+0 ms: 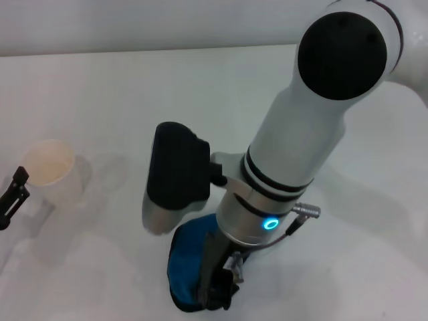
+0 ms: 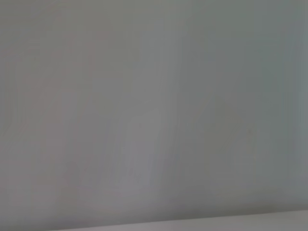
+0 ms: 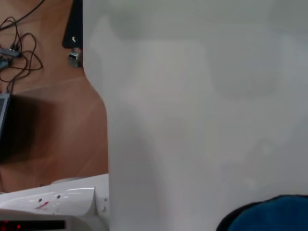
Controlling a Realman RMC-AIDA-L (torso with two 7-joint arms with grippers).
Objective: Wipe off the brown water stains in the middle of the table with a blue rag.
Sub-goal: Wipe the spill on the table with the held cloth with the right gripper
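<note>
One blue rag [image 1: 188, 267], bunched on table [image 1: 374, 267] under right gripper [image 1: 217, 287]; its corner also shows in right wrist view [image 3: 269, 216]. One white paper cup [image 1: 50, 170]. One table. Two grippers: right on rag, left [image 1: 12, 197] at view's left edge just beside cup. Brown stains: none countable, table shows plain white. One right arm [image 1: 301, 134] in full view.

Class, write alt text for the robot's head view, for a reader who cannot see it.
The right gripper presses the blue rag onto the near part of the white table, its white arm filling much of the frame. A white paper cup stands at the left, with the left gripper at the left edge beside it.
</note>
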